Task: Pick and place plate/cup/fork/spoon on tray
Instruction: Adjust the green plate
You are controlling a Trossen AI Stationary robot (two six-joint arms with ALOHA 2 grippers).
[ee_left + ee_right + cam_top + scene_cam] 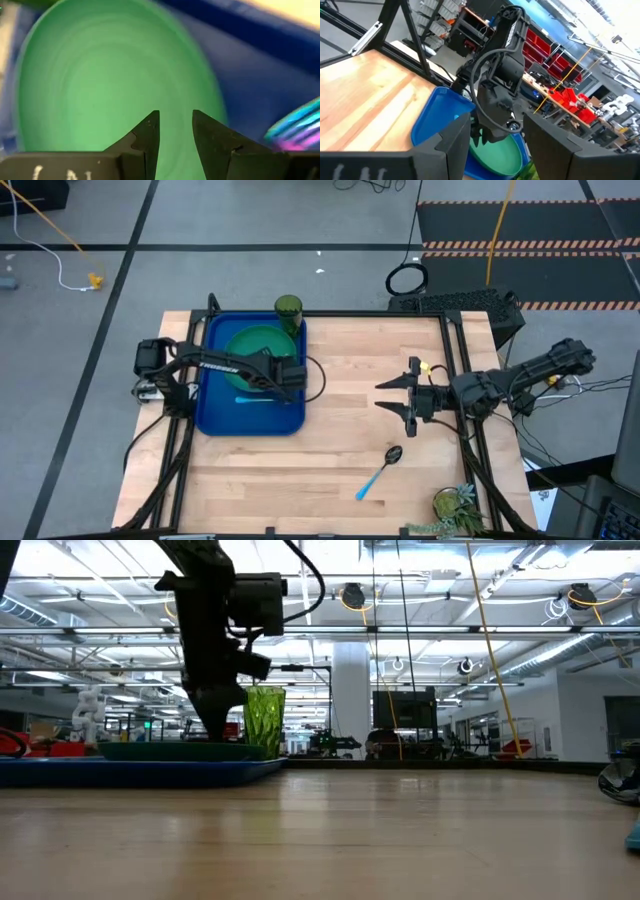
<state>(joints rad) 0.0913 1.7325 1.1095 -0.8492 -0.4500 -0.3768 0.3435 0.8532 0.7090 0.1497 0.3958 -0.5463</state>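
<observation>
**Left gripper low over the plate on the tray, spoon alone on the table**

In the high view the tray (215, 415) lies in the left-centre of the frame, on the left part of the wooden table (350, 360). The plate (245, 340) rests inside the tray, in its upper half. The cup (288, 308) stands upright at the upper right corner of the tray; from above I cannot tell if it is on the rim or just beside it. In the low view the cup (264, 720) shows behind the plate (150, 750), at the left of the frame.

A light blue handle (250, 400) lies flat on the tray floor just below the plate. Its head is hidden under the arm, so I cannot tell surely that it is the fork.

The left gripper (297, 375) is over the right part of the plate, close to the plate rim. In the left wrist view its fingers (150, 137) are only a little apart, with a narrow gap, and nothing is between them; the plate (110, 80) fills the frame behind them.

The spoon (380, 470) lies on the bare table in the lower right-centre of the high view, well apart from the tray, its dark bowl toward the upper right.

The right gripper (392, 397) hangs over the table at the right-centre, above the spoon in the frame. Its fingers stand partly open and hold nothing.
</observation>
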